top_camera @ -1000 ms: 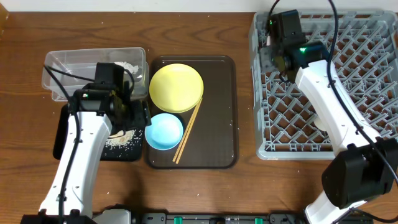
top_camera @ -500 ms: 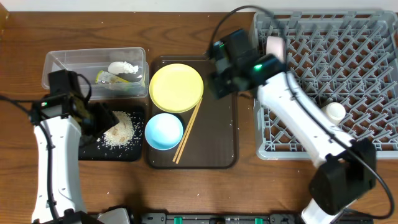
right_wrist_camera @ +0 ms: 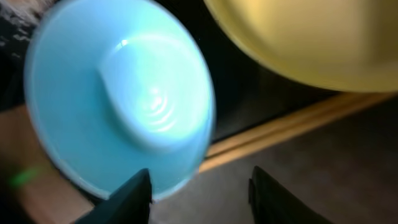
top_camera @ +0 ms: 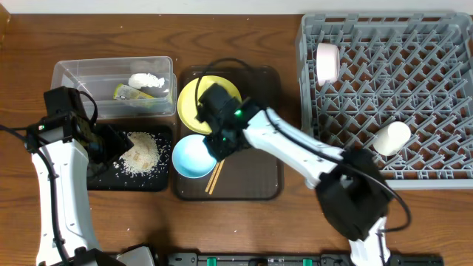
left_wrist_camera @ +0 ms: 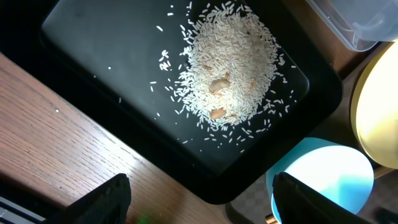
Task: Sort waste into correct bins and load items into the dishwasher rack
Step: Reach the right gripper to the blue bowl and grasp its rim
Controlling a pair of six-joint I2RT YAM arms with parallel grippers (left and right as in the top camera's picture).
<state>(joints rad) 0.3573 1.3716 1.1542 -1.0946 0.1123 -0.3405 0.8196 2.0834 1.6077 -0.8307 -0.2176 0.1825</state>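
Light blue bowl (top_camera: 194, 155): near-left corner of brown serving tray (top_camera: 262, 148); right fingers (right_wrist_camera: 134, 196) spread just above its rim, gripping nothing.
Chopsticks (top_camera: 213, 181): beside the bowl, partly under right arm (top_camera: 295, 148).
Black tray (top_camera: 111, 181): holds rice crumbs (top_camera: 142, 153); left fingers (left_wrist_camera: 112, 199) spread above it, empty.
Yellow plate (top_camera: 188, 100): far end of the serving tray.
Clear tub (top_camera: 81, 74): holds snack wrapper (top_camera: 126, 93) and tissue (top_camera: 145, 80).
Dishwasher rack (top_camera: 443, 89): on desk (top_camera: 222, 37), right; pale cup (top_camera: 389, 137) lying down, white bowl (top_camera: 327, 62) on edge.

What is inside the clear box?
A crumpled white tissue and a green-and-yellow wrapper lie inside the clear box. The left arm covers one corner, hiding that bit.
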